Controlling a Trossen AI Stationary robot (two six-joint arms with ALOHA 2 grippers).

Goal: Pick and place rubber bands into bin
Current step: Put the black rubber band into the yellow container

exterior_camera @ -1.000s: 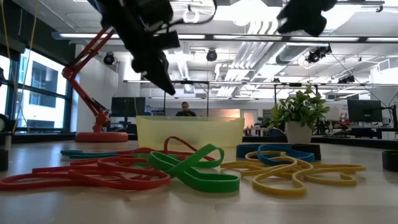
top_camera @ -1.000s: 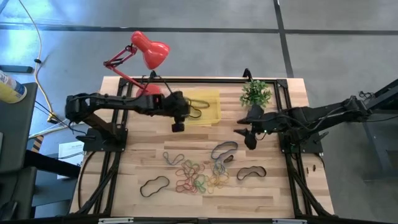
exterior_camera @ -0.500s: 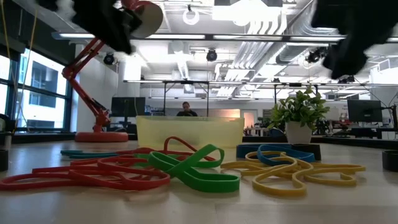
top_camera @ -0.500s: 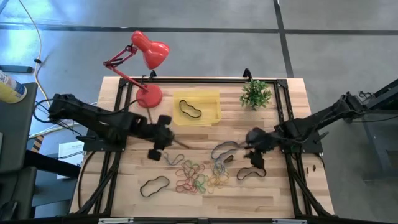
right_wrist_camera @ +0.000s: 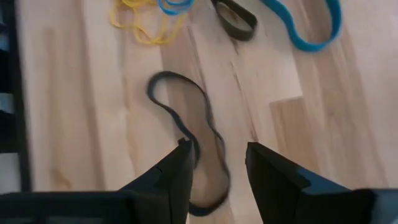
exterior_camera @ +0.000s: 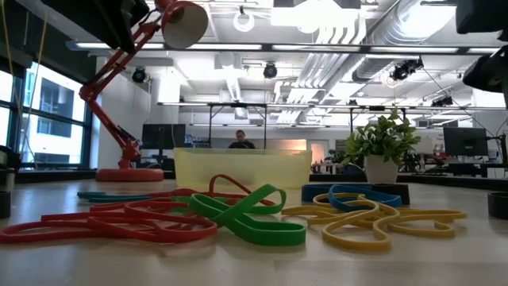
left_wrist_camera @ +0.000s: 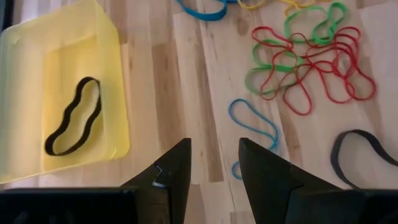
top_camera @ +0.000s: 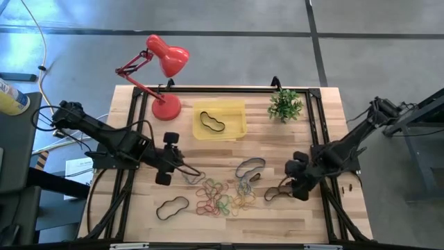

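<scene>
The yellow bin (top_camera: pixel 236 114) sits at the table's far middle with one black rubber band (top_camera: pixel 211 121) lying flat in it, also seen in the left wrist view (left_wrist_camera: pixel 73 124). Coloured rubber bands (top_camera: pixel 222 198) lie heaped near the table's near middle. My left gripper (top_camera: pixel 170 161) hovers open, left of the heap and nearer than the bin; its own view (left_wrist_camera: pixel 214 165) shows bare wood between the fingers. My right gripper (top_camera: pixel 300 182) is open above a black band (right_wrist_camera: pixel 186 127) lying flat on the table's right part (top_camera: pixel 279 193).
A red desk lamp (top_camera: pixel 166 62) stands at the far left corner and a small potted plant (top_camera: pixel 284 104) at the far right. More bands lie loose: a black one (top_camera: pixel 172 207) near left, a blue one (left_wrist_camera: pixel 252 130), a blue-grey one (top_camera: pixel 250 167). Black frame rails edge the table.
My left gripper has drawn back from over the bin toward the table's near left; a black band now lies in the bin. My right gripper has swung from beside the plant toward the near edge, arriving over the black band on the right.
</scene>
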